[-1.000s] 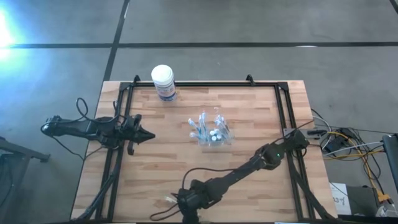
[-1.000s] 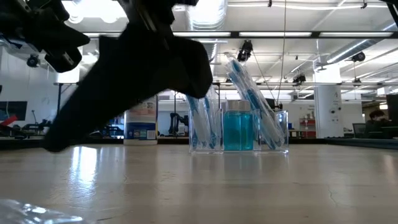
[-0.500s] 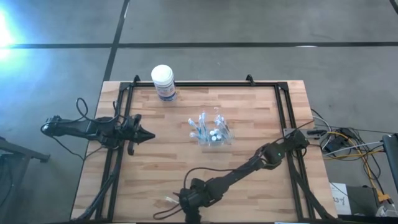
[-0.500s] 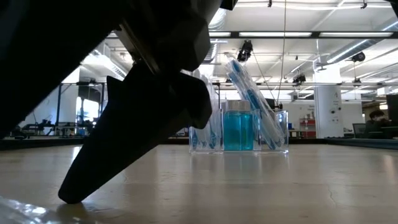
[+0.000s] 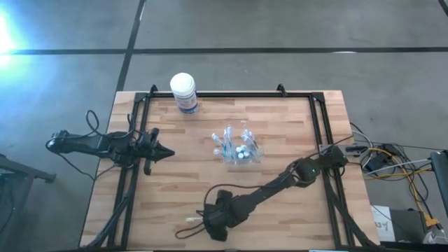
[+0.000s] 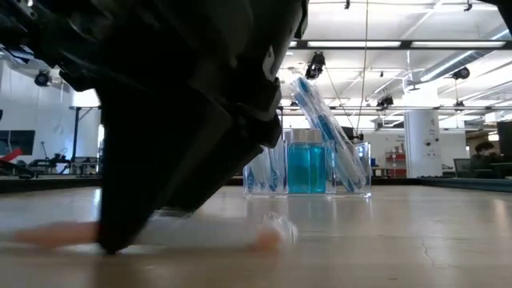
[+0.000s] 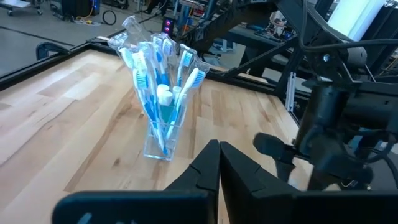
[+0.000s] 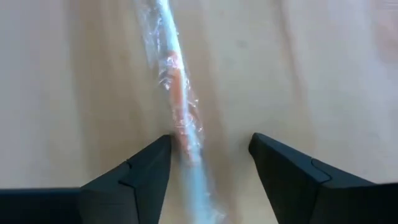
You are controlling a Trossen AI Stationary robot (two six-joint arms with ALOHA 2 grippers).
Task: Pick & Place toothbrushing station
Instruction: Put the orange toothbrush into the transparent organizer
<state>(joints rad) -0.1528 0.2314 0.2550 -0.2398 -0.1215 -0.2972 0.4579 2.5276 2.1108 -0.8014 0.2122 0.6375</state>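
The toothbrushing station (image 5: 238, 148), a clear holder with several wrapped blue toothbrushes, stands on its base mid-table; the low view (image 6: 308, 170) and left wrist view (image 7: 160, 140) also show it. A wrapped orange toothbrush (image 5: 187, 222) lies flat by the near edge. My right gripper (image 5: 204, 225) is open and slants down over it. Its fingers stand on either side of the toothbrush (image 8: 174, 81), and one fingertip (image 6: 112, 240) is down at the tabletop. My left gripper (image 7: 219, 149) is shut and holds nothing at the table's left side (image 5: 166, 152), pointing toward the station. My right gripper comes from above, slanting, with the wrapped toothbrush in the gap between its fingers. One finger (image 8: 146, 171) stands right at the wrapper's side (image 8: 181, 140); whether it touches I cannot tell. The other finger is clear of it. The toothbrush lies flat on the table.
A white round tub (image 5: 184, 92) with a blue label stands at the far left of the table. A black frame (image 5: 231, 96) runs around the tabletop. Bare wood lies between the station and the near edge. Cables hang off the right side (image 5: 392, 157).
My right gripper has sunk toward the table near its front edge and tipped more steeply down, staying open. In the low view its finger has come down to the tabletop, and the wrapped toothbrush now lies farther from the near edge, just behind that finger.
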